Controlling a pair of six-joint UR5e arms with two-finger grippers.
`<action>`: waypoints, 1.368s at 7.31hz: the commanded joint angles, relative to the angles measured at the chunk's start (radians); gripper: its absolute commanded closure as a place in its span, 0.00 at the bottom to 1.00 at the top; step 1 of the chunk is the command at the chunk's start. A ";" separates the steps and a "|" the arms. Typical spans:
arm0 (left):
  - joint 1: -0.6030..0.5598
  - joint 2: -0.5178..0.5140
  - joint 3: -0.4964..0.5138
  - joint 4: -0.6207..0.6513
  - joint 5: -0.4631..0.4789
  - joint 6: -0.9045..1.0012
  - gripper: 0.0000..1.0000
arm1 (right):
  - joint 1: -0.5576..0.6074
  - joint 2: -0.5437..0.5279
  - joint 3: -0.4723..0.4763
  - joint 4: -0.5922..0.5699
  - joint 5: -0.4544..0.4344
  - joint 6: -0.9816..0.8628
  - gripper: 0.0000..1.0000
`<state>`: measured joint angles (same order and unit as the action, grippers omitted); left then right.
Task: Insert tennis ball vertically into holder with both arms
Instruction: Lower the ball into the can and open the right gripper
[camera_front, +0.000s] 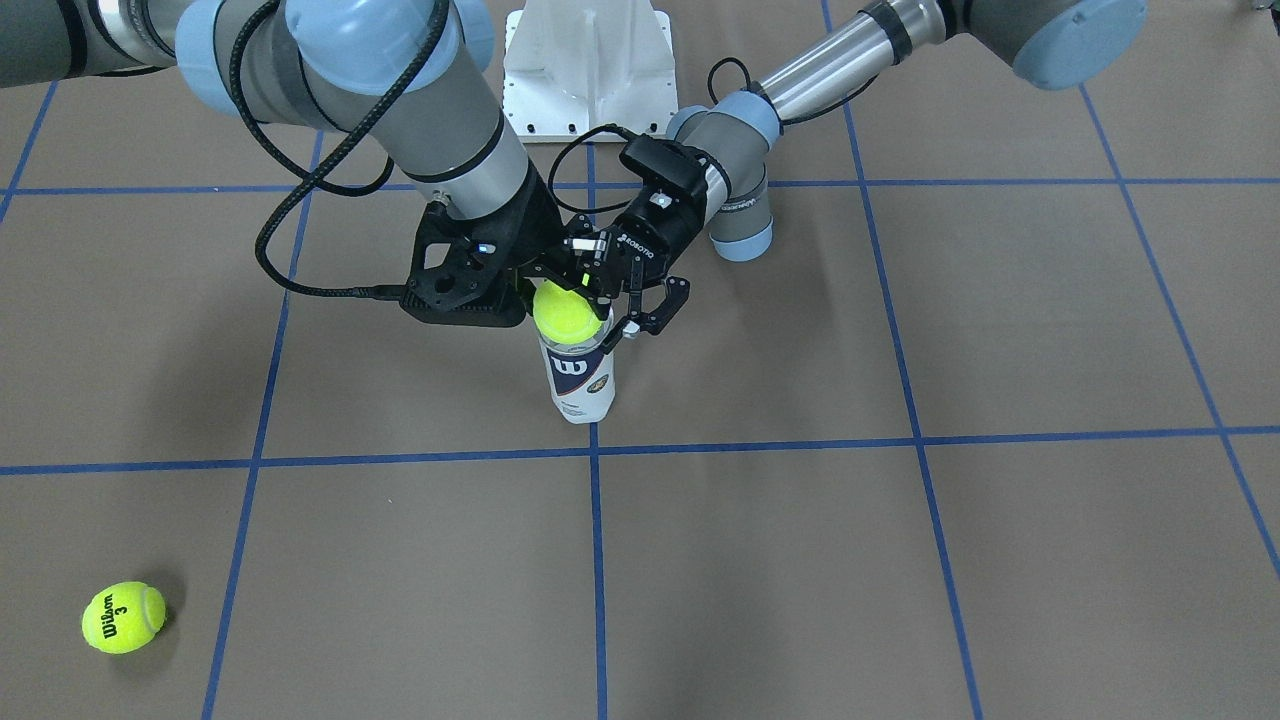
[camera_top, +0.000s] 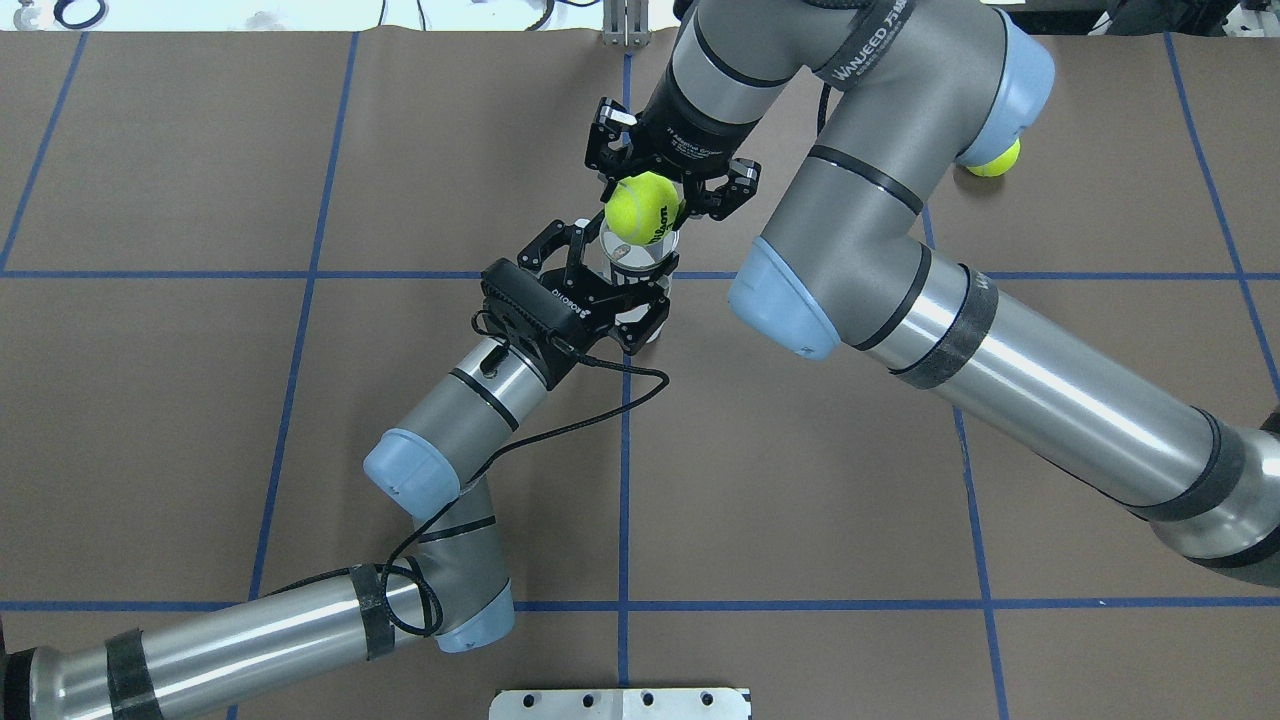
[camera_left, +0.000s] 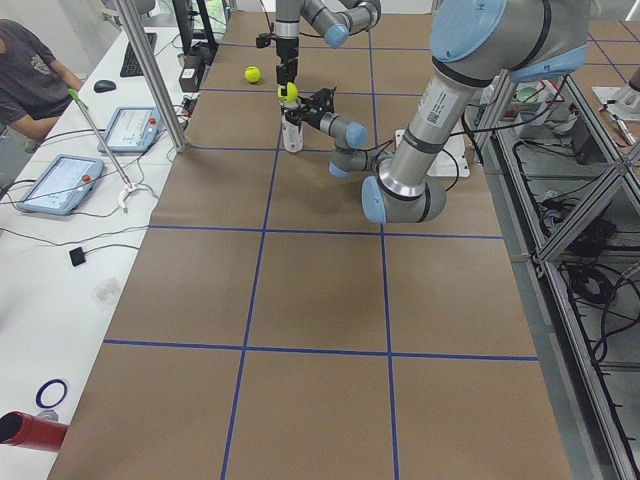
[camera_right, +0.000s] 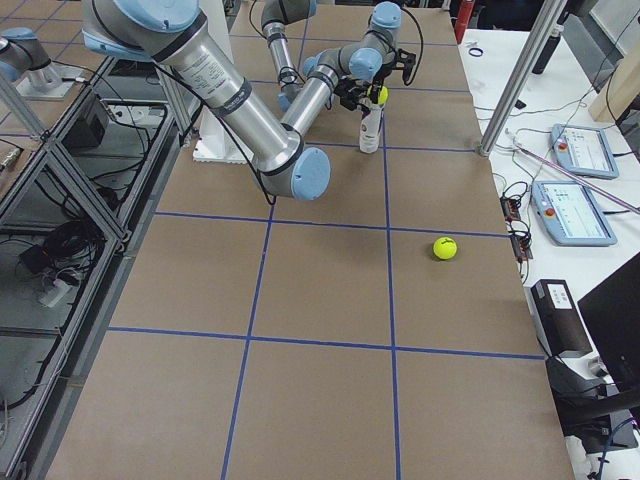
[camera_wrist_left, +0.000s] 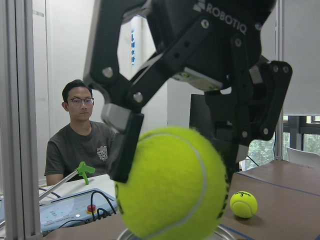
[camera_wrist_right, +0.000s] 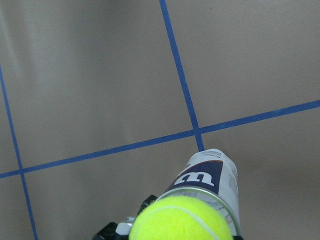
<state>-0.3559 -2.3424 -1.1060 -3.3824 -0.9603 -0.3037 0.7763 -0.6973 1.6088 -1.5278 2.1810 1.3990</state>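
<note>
The holder (camera_front: 581, 382) is a clear can with a navy "W" label, and it stands upright on the brown table near a blue tape crossing. My left gripper (camera_top: 628, 283) reaches in from the side, its fingers on either side of the can's upper part. My right gripper (camera_top: 647, 203) points down from above and is shut on a yellow tennis ball (camera_front: 567, 312). The ball sits right at the can's open mouth, as the right wrist view (camera_wrist_right: 182, 220) shows. In the left wrist view the ball (camera_wrist_left: 172, 185) sits between the right gripper's black fingers (camera_wrist_left: 125, 150), just over the rim.
A second tennis ball (camera_front: 123, 617) lies loose on the table far toward the operators' side, to the robot's right. The white base pedestal (camera_front: 590, 60) stands behind the arms. An operator (camera_wrist_left: 80, 135) sits at a side desk with tablets (camera_left: 60, 180).
</note>
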 joint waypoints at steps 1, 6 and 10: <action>0.000 0.000 0.000 0.000 0.000 0.000 0.16 | -0.003 -0.001 -0.001 0.000 -0.001 0.000 1.00; 0.000 0.000 0.000 -0.002 0.000 0.000 0.16 | -0.006 -0.001 -0.001 0.000 -0.012 0.000 0.01; 0.000 0.000 0.000 -0.002 0.000 0.000 0.16 | -0.006 -0.001 0.011 -0.002 -0.012 -0.002 0.01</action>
<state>-0.3559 -2.3424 -1.1060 -3.3840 -0.9603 -0.3037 0.7701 -0.6965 1.6133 -1.5282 2.1691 1.3977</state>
